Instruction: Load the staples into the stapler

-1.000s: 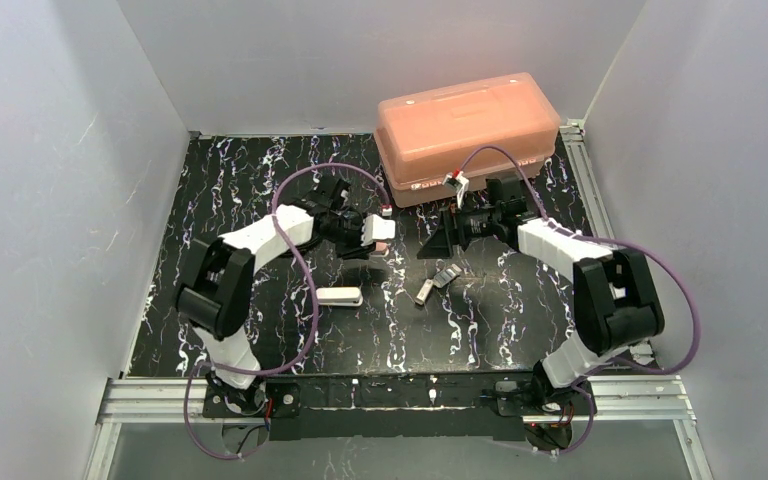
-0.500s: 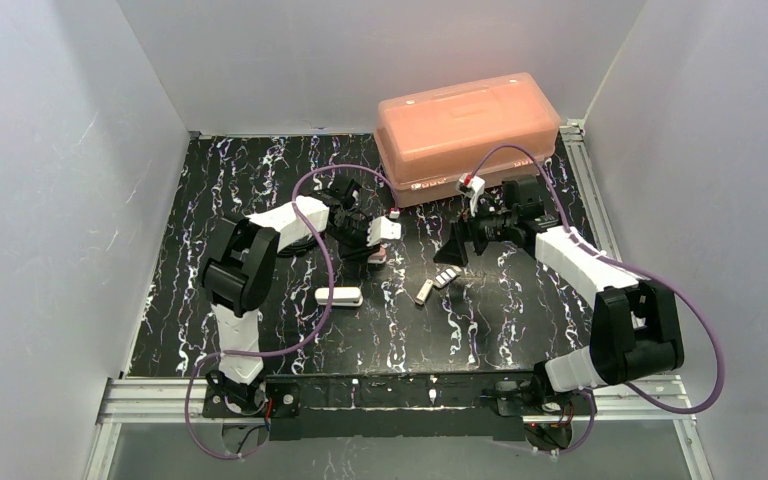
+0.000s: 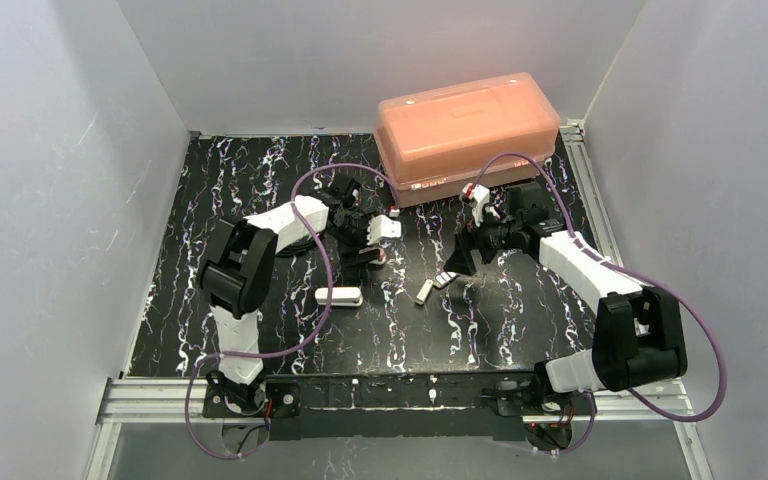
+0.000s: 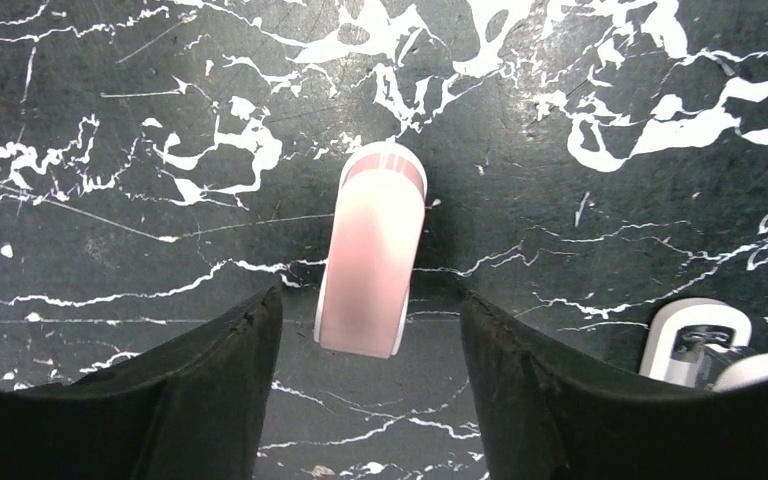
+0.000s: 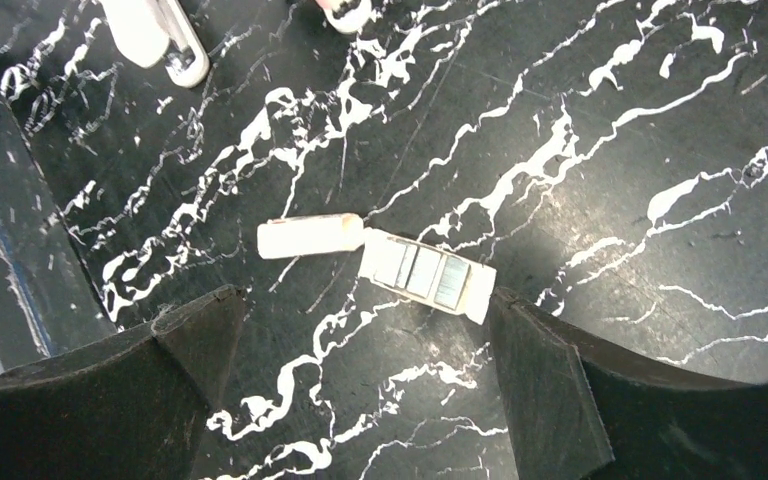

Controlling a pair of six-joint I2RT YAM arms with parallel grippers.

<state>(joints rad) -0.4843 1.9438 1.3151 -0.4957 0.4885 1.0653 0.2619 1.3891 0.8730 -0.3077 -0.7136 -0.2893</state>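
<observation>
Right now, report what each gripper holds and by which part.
Nothing is held. The left gripper stands open around the pinkish block, clear of its sides; the right gripper hangs open over the staples packet.

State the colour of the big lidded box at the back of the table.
The box is salmon-orange, best seen in the top view.

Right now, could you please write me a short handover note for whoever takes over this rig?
Left end effector: open, straddling a short pinkish-tan block on the black marbled table, not gripping it.
Right end effector: open, above the staples, holding nothing.
Small white plastic stapler: lying free on the table, beside the left end effector.
Silver-grey staple strips: in their open whitish packet tray, its sleeve alongside.
Done: packet opened. Left: pick a strip, load it into the stapler.
</observation>
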